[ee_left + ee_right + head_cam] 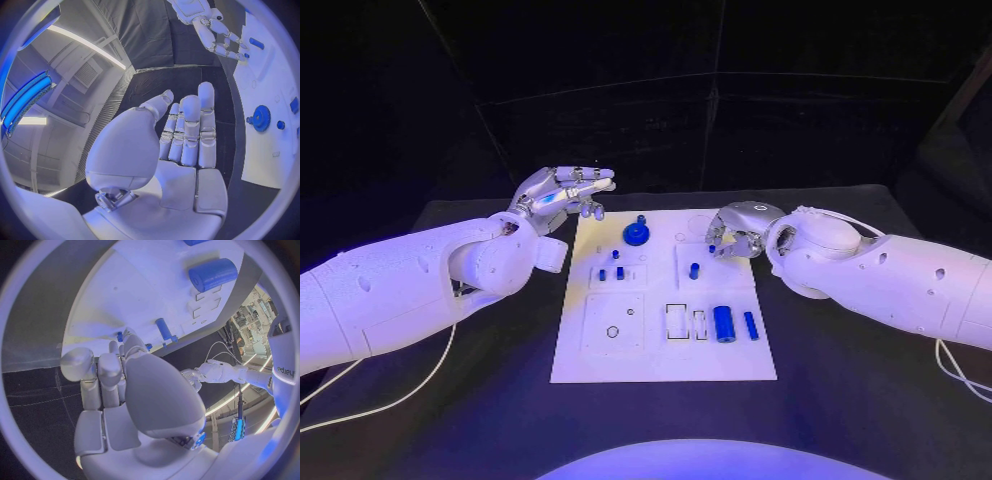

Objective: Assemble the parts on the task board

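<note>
The white task board (661, 345) lies in the middle of the black table. On it are a blue gear (636, 235) at the far end, several small blue pegs (610, 272) in the middle, and a thick blue cylinder (724, 323) beside a thinner blue piece (750, 325). My left hand (567, 195) hovers over the board's far left corner, fingers apart, palm (181, 150) bare. My right hand (740, 228) is at the board's far right edge, fingers curled down. Its fingertips hover just above a small blue peg (713, 247), which also shows near the fingertips (119, 336) in the right wrist view.
Black table (877, 400) surrounds the board, with dark curtains behind. White cables (387, 400) trail from both arms on the table. The left wrist view shows the right hand (215, 32) and the gear (259, 118). The right wrist view shows the cylinder (212, 274).
</note>
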Controlling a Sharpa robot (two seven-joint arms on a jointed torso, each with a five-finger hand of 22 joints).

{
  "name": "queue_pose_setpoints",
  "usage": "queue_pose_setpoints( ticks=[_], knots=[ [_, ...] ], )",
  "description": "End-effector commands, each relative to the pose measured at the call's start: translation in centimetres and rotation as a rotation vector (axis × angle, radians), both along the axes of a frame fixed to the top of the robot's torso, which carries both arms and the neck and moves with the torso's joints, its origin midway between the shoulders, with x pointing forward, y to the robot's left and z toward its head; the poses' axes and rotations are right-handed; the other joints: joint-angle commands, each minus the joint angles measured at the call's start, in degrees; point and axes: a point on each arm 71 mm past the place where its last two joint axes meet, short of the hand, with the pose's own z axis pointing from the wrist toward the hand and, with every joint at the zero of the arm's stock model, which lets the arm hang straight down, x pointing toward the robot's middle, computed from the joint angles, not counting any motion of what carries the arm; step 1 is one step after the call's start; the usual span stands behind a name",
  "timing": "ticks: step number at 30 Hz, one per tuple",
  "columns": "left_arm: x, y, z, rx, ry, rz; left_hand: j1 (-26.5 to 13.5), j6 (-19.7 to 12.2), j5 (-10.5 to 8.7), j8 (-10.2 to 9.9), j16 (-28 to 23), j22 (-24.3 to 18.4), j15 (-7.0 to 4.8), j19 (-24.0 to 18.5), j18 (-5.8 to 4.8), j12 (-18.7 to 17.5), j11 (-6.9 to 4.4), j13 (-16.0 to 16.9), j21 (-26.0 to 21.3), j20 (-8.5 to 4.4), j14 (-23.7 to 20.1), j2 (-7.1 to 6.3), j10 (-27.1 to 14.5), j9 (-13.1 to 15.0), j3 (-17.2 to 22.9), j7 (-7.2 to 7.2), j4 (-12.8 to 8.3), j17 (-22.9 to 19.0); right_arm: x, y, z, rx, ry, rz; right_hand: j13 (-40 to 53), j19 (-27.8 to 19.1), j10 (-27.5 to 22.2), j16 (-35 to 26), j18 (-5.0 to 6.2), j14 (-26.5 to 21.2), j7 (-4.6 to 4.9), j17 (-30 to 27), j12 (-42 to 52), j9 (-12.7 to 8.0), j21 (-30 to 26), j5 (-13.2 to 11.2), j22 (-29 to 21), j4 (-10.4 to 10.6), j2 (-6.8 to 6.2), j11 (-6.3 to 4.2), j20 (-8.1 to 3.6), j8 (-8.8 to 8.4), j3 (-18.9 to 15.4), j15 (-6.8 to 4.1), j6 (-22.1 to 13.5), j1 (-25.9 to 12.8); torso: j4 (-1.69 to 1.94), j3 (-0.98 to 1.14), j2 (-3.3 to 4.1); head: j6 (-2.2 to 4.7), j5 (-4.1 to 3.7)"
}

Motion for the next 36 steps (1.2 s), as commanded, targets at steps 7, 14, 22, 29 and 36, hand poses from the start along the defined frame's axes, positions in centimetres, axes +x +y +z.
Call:
queue_pose_setpoints(
  ticks=[7,14,22,29,36],
  knots=[
    [0.1,0.0,0.2,-0.02,-0.009,0.01,0.73,0.28,0.14,0.27,-0.34,-0.19,0.08,-0.28,0.31,0.47,0.02,0.09,-0.44,-0.2,-0.61,0.36,-0.07,0.03,-0.33,-0.04,-0.46,-0.22,0.3,0.3,-0.2,-0.024,0.012,0.01,-1.56,-0.08,1.22,0.09,0.17,-0.21,0.13,-0.06,-0.92,0.02,-0.24,-0.96,-0.06,-0.09,0.35,0.06,0.41,-0.68,2.63,0.1,0.8,1.08,-0.01,0.01,-0.01,-0.29,-0.19],
    [0.0,-0.1,0.2,-0.021,-0.007,0.006,1.33,0.15,0.16,0.42,-0.36,-0.34,0.09,-0.25,0.3,0.85,0.07,0.15,-0.59,-0.23,-0.76,0.41,-0.36,0.01,-0.34,0.05,-0.94,-0.42,0.3,0.4,-0.5,-0.042,0.035,0.007,-3.0,-0.06,2.53,-0.1,0.16,-0.4,-0.08,-0.35,-1.61,0.05,-0.24,-2.85,-0.02,0.15,0.86,-0.15,0.29,-0.97,6.25,-0.08,1.82,1.15,0.06,0.01,0.1,-0.37,-0.2],
    [0.0,-0.2,0.2,-0.021,-0.005,0.003,1.62,0.15,0.18,0.55,-0.38,-0.41,0.1,-0.25,0.29,1.08,0.11,0.19,-0.66,-0.24,-0.85,0.5,-0.48,0.02,-0.32,0.12,-1.18,-0.54,0.4,0.5,-0.9,-0.08,0.077,-0.008,-4.35,-0.01,4.03,-0.09,0.14,-0.46,-0.29,-0.37,-2.37,0.07,-0.22,-3.61,0.04,0.29,-0.11,-0.35,0.07,-1.22,10.96,-0.34,3.16,0.19,-0.06,0.01,0.07,-0.63,-0.16],
    [0.0,-0.1,0.2,-0.021,-0.004,0.003,1.68,0.18,0.18,0.61,-0.38,-0.42,0.11,-0.25,0.29,1.16,0.11,0.2,-0.68,-0.24,-0.87,0.54,-0.49,0.03,-0.32,0.11,-1.23,-0.57,0.5,0.6,-1.0,-0.09,0.086,-0.019,-4.7,0.05,4.85,-0.06,0.16,-0.45,-0.21,-0.38,-3.17,0.03,-0.2,-3.89,0.09,0.07,-2.08,-0.48,-0.06,-1.79,15.55,-0.3,3.76,-1.78,-0.09,0.02,0.05,-0.66,-0.21],
    [0.0,-0.1,0.2,-0.02,-0.003,0.004,1.75,0.18,0.18,0.65,-0.39,-0.44,0.11,-0.26,0.29,1.23,0.11,0.21,-0.7,-0.24,-0.91,0.53,-0.53,0.04,-0.33,0.12,-1.31,-0.61,0.6,0.8,-0.7,-0.079,0.042,-0.036,-4.49,0.64,6.9,1.1,-0.02,0.23,-0.63,1.04,-3.1,0.28,0.52,-5.81,1.2,-0.77,-3.14,-0.88,-0.24,-1.45,20.06,-0.68,5.76,-3.92,-0.02,-0.03,0.03,-0.6,-0.46]
  ],
)
